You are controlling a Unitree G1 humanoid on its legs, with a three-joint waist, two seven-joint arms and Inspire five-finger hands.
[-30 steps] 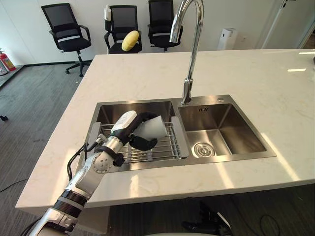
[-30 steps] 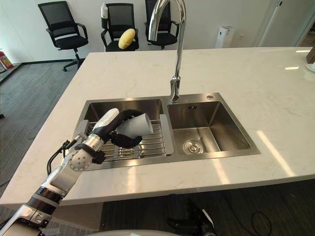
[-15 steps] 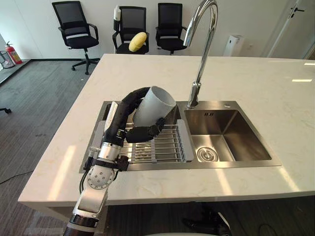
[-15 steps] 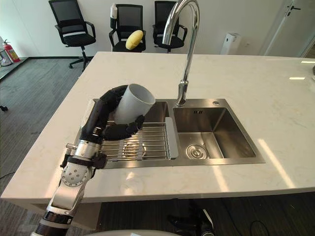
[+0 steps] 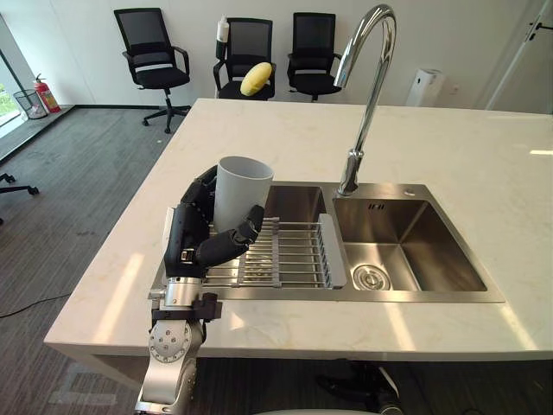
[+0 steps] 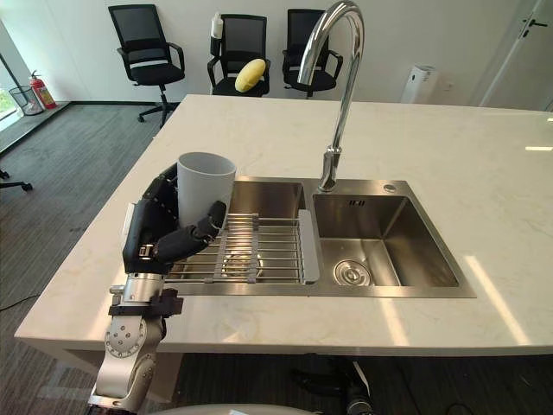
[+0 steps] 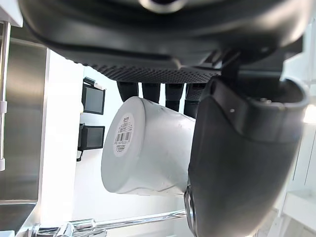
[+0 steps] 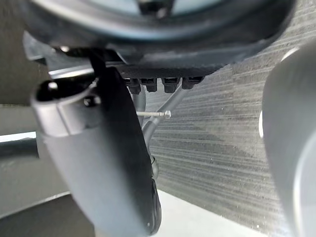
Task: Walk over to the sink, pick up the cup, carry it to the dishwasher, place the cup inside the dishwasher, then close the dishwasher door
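My right hand [image 8: 158, 34] hangs low over the grey floor [image 8: 222, 148], and I cannot tell if it is open or closed. My left hand [image 5: 192, 235] is the one that counts. It is up over the near left corner of the sink [image 5: 415, 296], and it grips the cup [image 5: 243, 190]. The fingers [image 7: 153, 91] curl round the cup's far side and the thumb [image 5: 232, 244] crosses its near side, so the cup sits snug between them. The cup stands straight, mouth up and bottom down. It is in the air, clear of the wire rack [image 5: 294, 259] that lies across the left bowl of the sink. A second ago the cup lay on its side, low on that rack, with my hand closed round it. Half a second ago it was up but leaning. Now it is higher and upright. My head has moved too, so the whole scene has slid a bit. Past the rack stands the tall tap [image 5: 367, 86] at the sink's far edge, then the white countertop [image 5: 484, 156], then black chairs [image 5: 155, 47], one with a yellow thing [image 5: 256, 78] on it. I think the next step is to turn away and carry the cup level to the dishwasher.
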